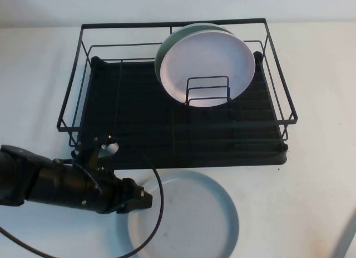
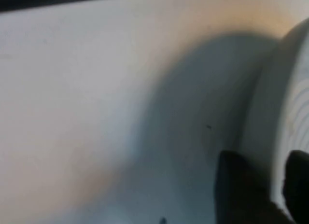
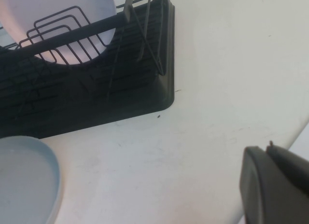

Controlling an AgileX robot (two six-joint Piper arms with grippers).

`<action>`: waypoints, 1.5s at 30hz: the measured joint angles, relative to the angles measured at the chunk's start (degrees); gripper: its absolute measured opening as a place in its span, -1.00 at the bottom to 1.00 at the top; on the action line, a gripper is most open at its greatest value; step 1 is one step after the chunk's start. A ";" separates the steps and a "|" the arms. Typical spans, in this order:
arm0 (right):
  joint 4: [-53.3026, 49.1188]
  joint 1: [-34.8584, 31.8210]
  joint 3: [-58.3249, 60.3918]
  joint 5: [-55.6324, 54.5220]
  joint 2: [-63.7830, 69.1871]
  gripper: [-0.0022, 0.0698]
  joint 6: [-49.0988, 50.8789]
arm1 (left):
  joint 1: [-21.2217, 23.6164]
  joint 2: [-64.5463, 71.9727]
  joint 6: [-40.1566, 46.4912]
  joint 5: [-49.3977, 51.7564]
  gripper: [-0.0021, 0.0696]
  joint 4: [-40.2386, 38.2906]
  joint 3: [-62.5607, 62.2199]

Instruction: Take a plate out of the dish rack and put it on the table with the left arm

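Placement looks done: the plate is laid flat on the table, just near of the dish rack. Its left rim is straddled by the left gripper, fingers spread. Only withdrawal seems left. The right gripper is parked near-right; its state cannot be told.

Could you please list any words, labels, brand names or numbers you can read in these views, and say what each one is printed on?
None: no readable text in any view.
The plate, dish rack, pink plate and table bear no lettering.
The left gripper, at the plate's rim, and the right gripper, over bare table, show no markings.
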 joint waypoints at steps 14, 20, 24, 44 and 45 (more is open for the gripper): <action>0.00 0.00 0.00 0.00 0.00 -0.99 0.00 | 1.37 -7.29 -9.07 -2.40 0.17 18.08 -8.84; 0.00 0.00 0.00 0.00 0.00 -0.99 0.00 | 1.76 -21.98 -13.55 -1.40 -0.79 25.68 -10.74; 0.00 0.00 0.00 0.00 0.00 -0.99 0.00 | 1.76 -32.01 -13.64 -1.80 -0.92 26.67 -8.21; 0.00 0.00 0.00 0.00 0.00 -0.99 0.00 | 1.76 -70.94 -16.80 -0.95 -0.94 37.20 14.66; 0.00 0.00 0.00 0.00 0.00 -0.99 0.00 | 1.76 -71.85 -17.89 -1.26 -0.94 38.39 14.66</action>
